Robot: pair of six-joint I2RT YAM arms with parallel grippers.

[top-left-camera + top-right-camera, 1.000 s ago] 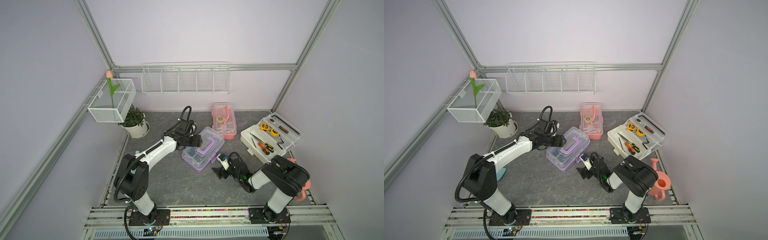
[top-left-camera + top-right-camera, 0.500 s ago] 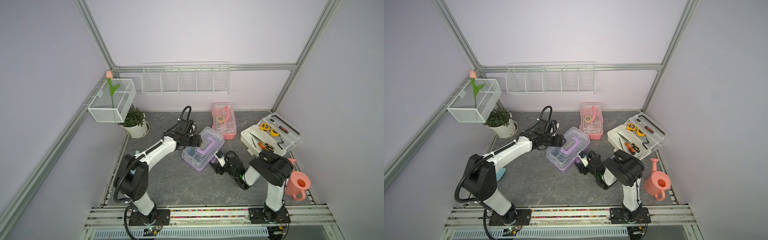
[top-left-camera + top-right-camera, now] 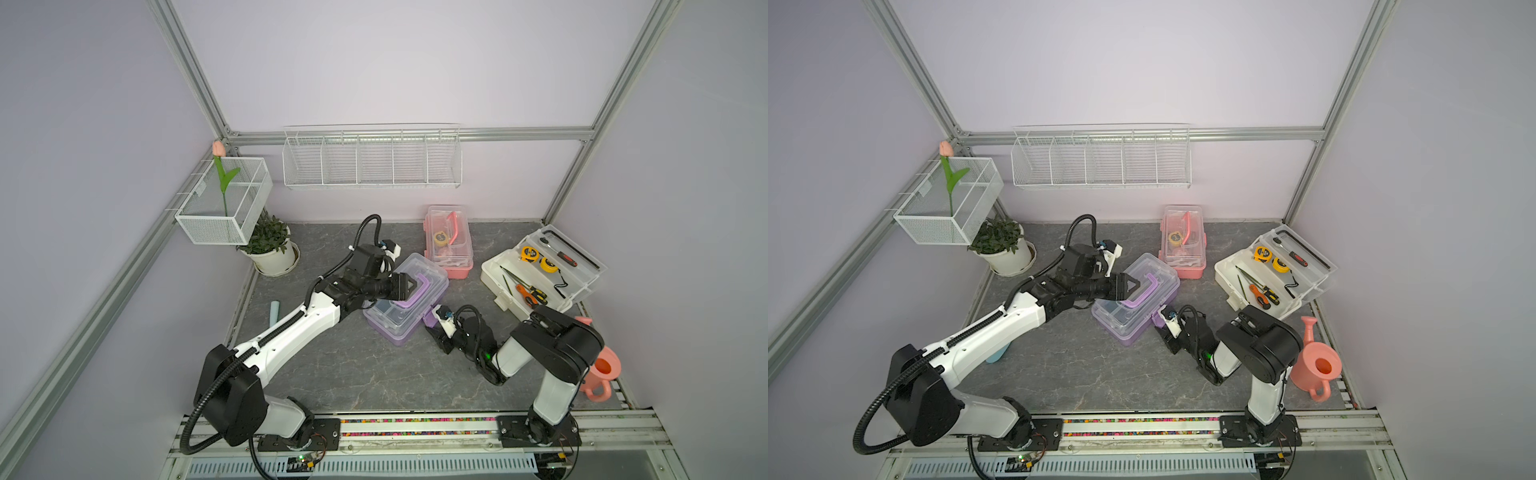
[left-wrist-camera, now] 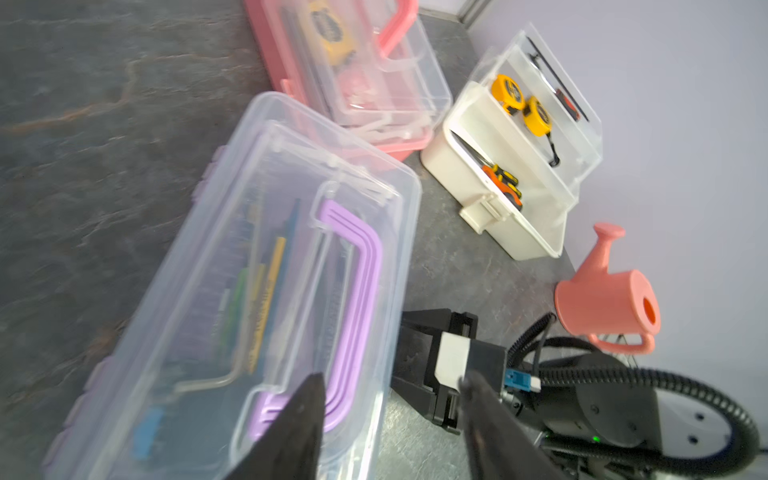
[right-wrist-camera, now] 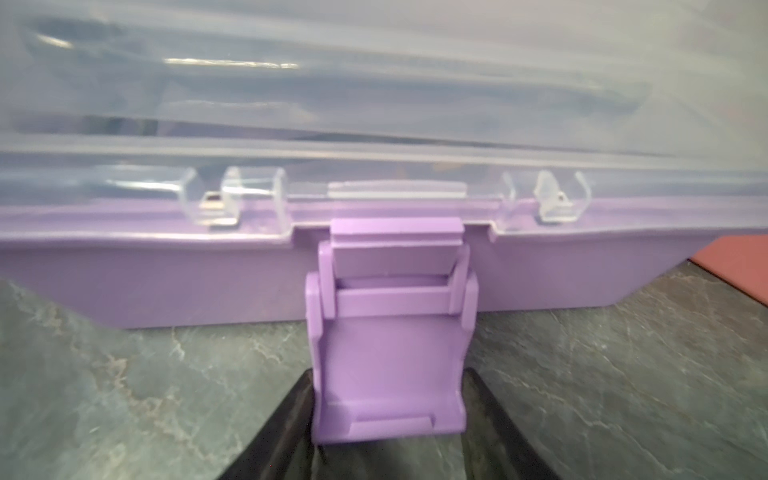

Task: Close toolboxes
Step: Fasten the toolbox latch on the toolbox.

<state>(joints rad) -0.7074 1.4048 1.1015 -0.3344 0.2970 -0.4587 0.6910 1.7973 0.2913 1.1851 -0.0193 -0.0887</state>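
Taking 12 o'clock as the back wall, the purple toolbox (image 3: 409, 309) lies in the middle of the worktop (image 3: 374, 365). Its clear lid is down on the base. Its purple latch (image 5: 388, 332) is not yet snapped. It hangs open at the front and points down toward the worktop.

The right hand (image 5: 388, 380) is low in front of this box, with one finger close at each side of the latch. I cannot tell if they already press it. The left hand (image 4: 392, 376) is above the lid near the purple handle. Its fingers are apart and hold nothing.

The pink toolbox (image 3: 449, 245) is at about 1 o'clock from the purple one. Its lid is down, but I cannot see if its latch is fastened. The white toolbox (image 3: 492, 278) is at about 3 o'clock, near the right wall. It is fully open, with its clear lid (image 3: 582, 274) thrown back and yellow tape measures (image 3: 532, 253) showing.

I judge the task as somewhat before the middle. The purple latch is the step in hand, and the white box is untouched.

I can read no brand or writing. The tape measures have dark labels that are too small to read.
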